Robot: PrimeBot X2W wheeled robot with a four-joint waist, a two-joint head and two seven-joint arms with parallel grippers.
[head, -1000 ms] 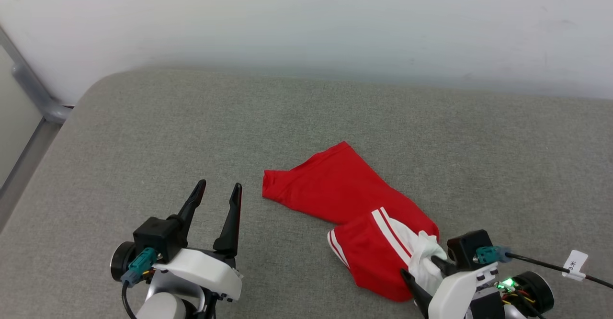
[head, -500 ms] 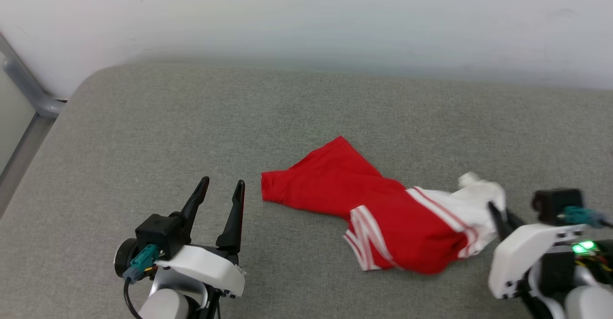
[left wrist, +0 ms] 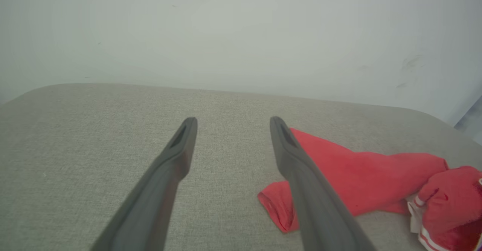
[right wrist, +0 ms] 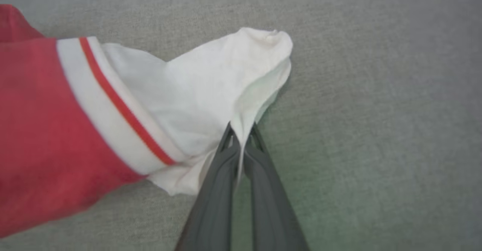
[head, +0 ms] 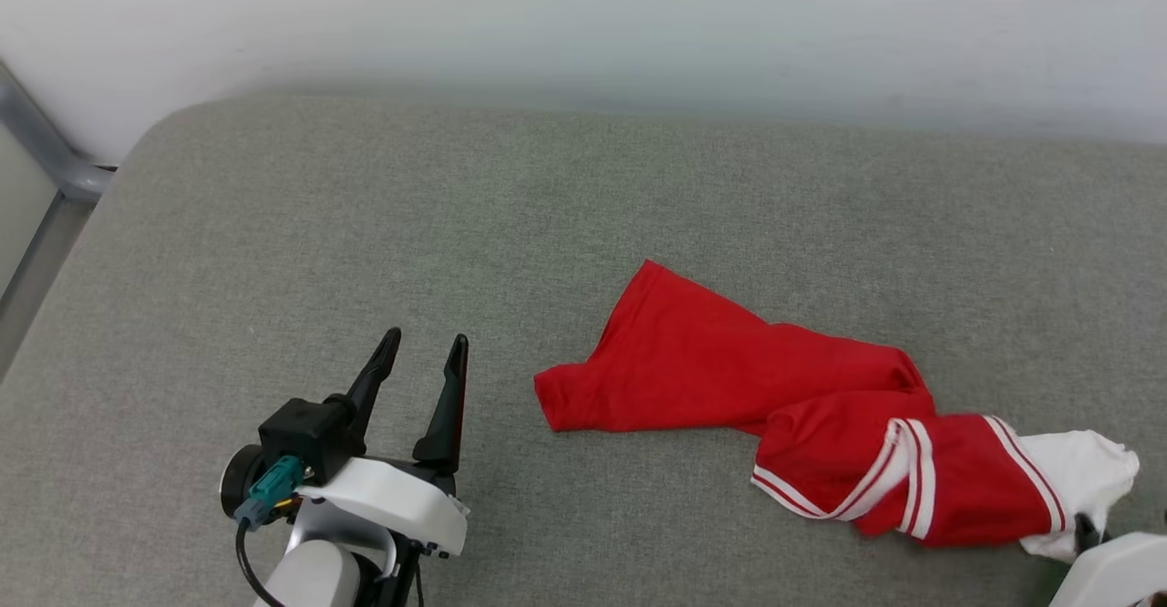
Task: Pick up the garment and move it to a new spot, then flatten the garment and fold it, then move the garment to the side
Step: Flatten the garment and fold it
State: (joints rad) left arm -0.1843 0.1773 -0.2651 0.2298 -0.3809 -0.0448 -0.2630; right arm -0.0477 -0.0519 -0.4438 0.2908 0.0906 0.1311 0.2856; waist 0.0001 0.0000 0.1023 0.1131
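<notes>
White sleeve (right wrist: 196,92) cloth is pinched tight between the right gripper's (right wrist: 241,132) fingers. From there the red garment (head: 729,370) trails across the grey cushion (head: 365,206). The left gripper (head: 426,338) is empty, fingers spread apart, the red hem near its right side.

A red thin-fabric jersey with white sleeve panels (head: 729,379) lies on a grey woven cushion (head: 319,224), running from the middle out to my right. My left gripper (head: 426,338) is to its left, apart from it. My right gripper (right wrist: 241,130) is at its right end, with sleeve cloth between the fingers. A pale wall (head: 583,15) stands behind the cushion.
</notes>
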